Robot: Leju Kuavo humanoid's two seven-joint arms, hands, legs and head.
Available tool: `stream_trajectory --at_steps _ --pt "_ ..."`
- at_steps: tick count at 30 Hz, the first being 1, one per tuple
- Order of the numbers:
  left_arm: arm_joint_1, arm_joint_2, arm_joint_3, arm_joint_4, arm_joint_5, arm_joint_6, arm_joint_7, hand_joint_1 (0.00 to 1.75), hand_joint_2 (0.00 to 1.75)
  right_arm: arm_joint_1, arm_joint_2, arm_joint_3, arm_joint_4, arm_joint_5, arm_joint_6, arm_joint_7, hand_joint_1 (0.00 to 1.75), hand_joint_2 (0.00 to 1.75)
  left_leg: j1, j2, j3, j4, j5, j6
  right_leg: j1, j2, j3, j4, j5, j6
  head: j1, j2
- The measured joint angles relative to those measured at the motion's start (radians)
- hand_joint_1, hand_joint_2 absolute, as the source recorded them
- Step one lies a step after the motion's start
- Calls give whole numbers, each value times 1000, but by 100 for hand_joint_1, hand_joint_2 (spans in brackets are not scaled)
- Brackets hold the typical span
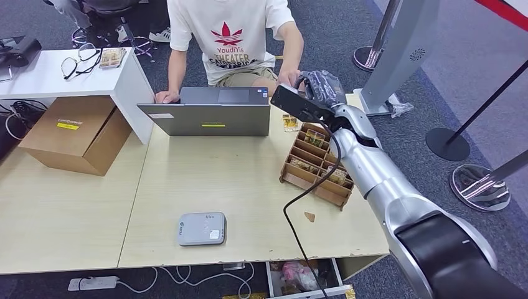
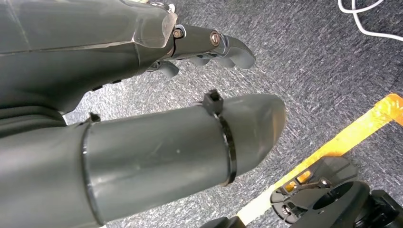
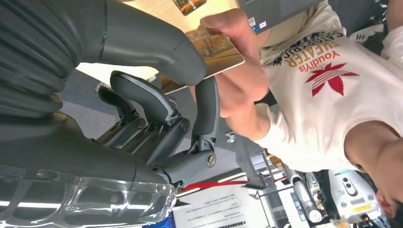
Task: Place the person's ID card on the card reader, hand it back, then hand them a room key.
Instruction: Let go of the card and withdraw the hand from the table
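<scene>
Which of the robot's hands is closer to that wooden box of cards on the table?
The right. The right hand is raised just beyond the wooden card organizer, at the person's hand, pinching a card. The left hand hangs low over the carpet, away from the table.

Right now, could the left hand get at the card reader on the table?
Probably not as it stands: the left hand hangs down over the carpet, away from the tabletop. Nothing lies around the card reader, so the arm would just need raising.

Pale wood counter (image 1: 187, 187), grey card reader (image 1: 201, 228), silver laptop (image 1: 212, 118), brown cardboard box (image 1: 75, 134), white shirt (image 1: 230, 31) with red leaf print.
</scene>
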Motion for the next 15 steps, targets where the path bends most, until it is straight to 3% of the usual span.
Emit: stream_trajectory --at_steps 2,4,6,7,8,15 --pt "1 -1 0 0 0 1 1 0 0 -4 14 2 22 4 0 0 164 175 0 0 0 0 0 0 0 0 0 0 0 0 0 0" --pt "1 -1 0 0 1 2 2 0 0 -6 25 5 41 6 0 -1 106 175 0 0 0 0 0 0 0 0 0 0 0 0 0 0" --pt "2 -1 0 0 3 3 2 0 0 -7 33 9 58 7 0 -3 26 175 0 0 0 0 0 0 0 0 0 0 0 0 0 0" --pt "3 -1 0 0 4 3 2 0 0 -7 36 12 65 7 0 -4 7 175 0 0 0 0 0 0 0 0 0 0 0 0 0 0" --pt "4 -1 0 0 5 3 2 0 0 -7 39 14 73 8 0 -4 0 175 0 0 0 0 0 0 0 0 0 0 0 0 0 0" --pt "14 0 0 0 18 11 2 0 0 -7 53 24 109 8 0 -7 0 175 0 0 0 0 0 0 0 0 0 0 0 0 0 0"
